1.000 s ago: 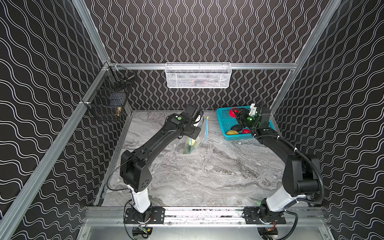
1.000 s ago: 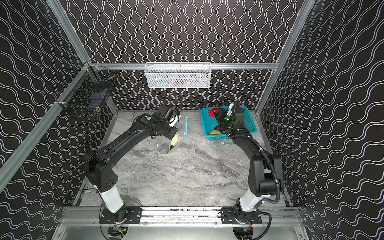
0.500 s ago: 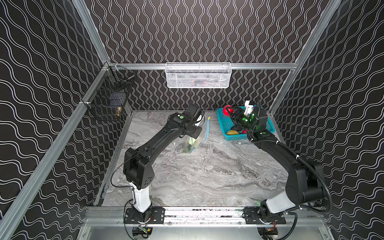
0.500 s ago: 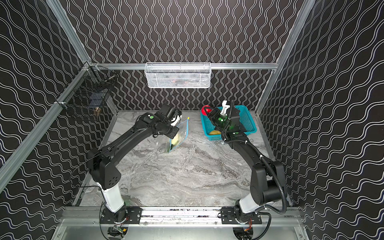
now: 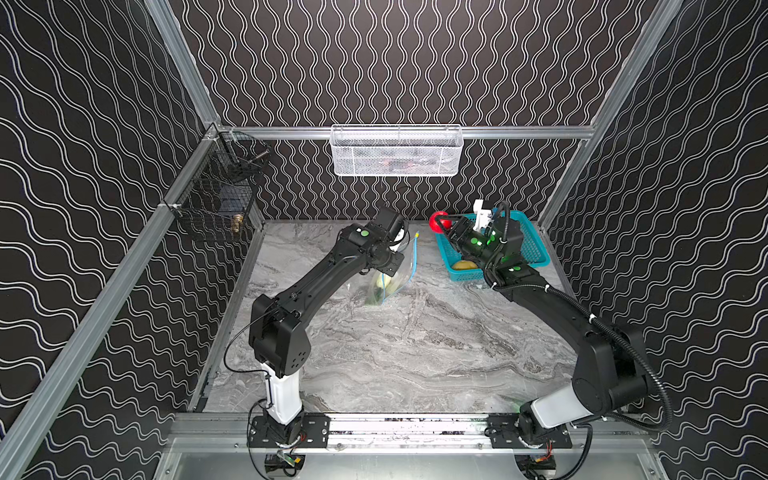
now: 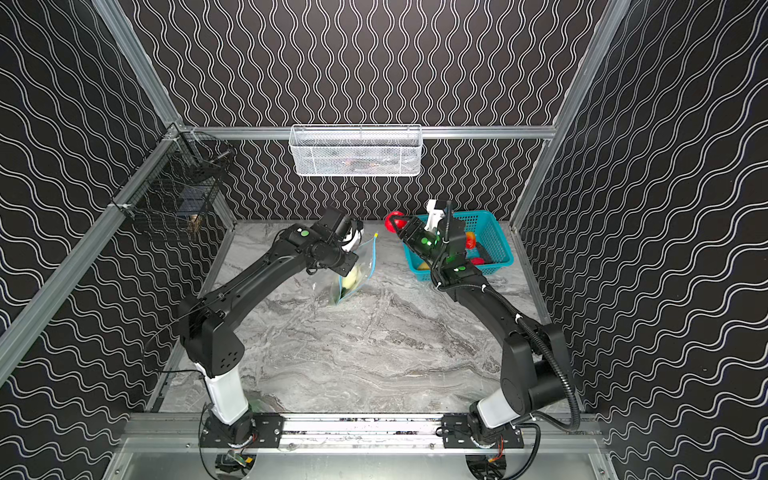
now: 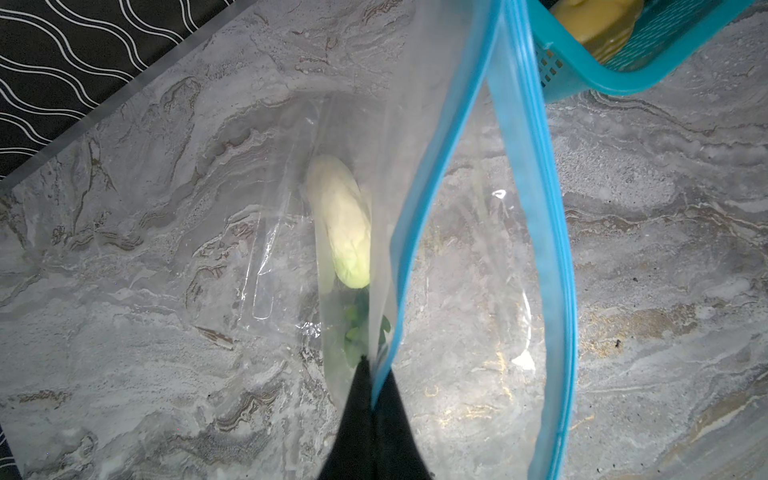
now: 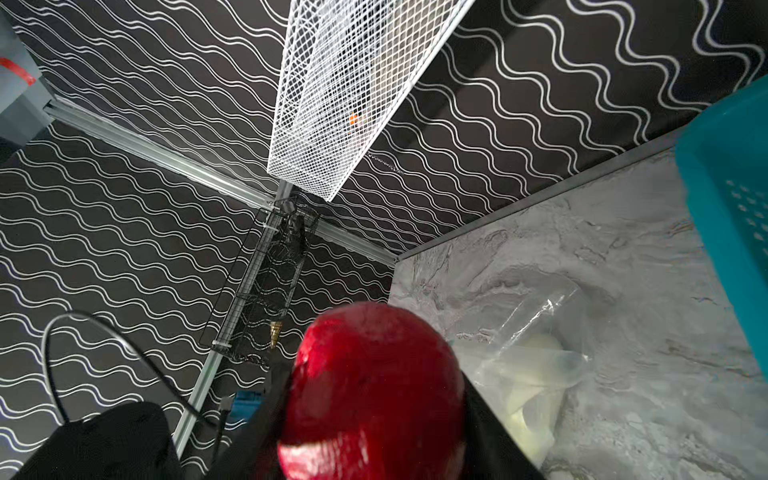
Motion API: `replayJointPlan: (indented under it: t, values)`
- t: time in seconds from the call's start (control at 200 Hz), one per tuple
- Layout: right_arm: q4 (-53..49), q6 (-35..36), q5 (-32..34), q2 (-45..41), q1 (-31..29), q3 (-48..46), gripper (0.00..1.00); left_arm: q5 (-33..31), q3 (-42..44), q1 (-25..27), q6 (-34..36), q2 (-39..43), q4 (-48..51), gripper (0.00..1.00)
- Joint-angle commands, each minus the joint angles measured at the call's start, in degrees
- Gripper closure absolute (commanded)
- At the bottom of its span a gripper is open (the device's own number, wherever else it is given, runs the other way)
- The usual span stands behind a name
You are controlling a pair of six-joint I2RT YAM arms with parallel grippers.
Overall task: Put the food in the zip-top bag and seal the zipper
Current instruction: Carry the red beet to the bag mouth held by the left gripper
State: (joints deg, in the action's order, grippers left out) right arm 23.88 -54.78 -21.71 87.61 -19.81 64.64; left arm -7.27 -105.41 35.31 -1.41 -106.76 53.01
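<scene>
Red fruit (image 5: 437,221) has left the teal basket (image 5: 534,247) in the right claw (image 5: 444,223).

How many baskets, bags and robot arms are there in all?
Baskets: 3 (teal perforated plastic basket, white wire-mesh basket, black wire basket)
Clear plastic zip-top bag: 1
Black robot arms: 2 (left arm, right arm)
Total: 6

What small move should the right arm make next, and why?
Probably carry the red fruit sideways toward the zip-top bag until it hangs over the mouth. The right end effector holds it raised near the basket corner, and the left end effector pinches the bag's rim, mouth gaping.
</scene>
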Motion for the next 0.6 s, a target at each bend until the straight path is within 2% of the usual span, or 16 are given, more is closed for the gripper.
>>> replayJointPlan:
  t: [0.0,0.591]
  values:
    - [2.1,0.1,-0.1,-0.4,-0.6,-0.2,0.57,0.6,-0.1,0.1,-0.8,-0.1,0.2,1.00]
    - [0.2,0.6,2.5,0.3,-7.7,-1.3,0.57,2.4,0.9,0.0,-1.6,0.4,-0.3,1.00]
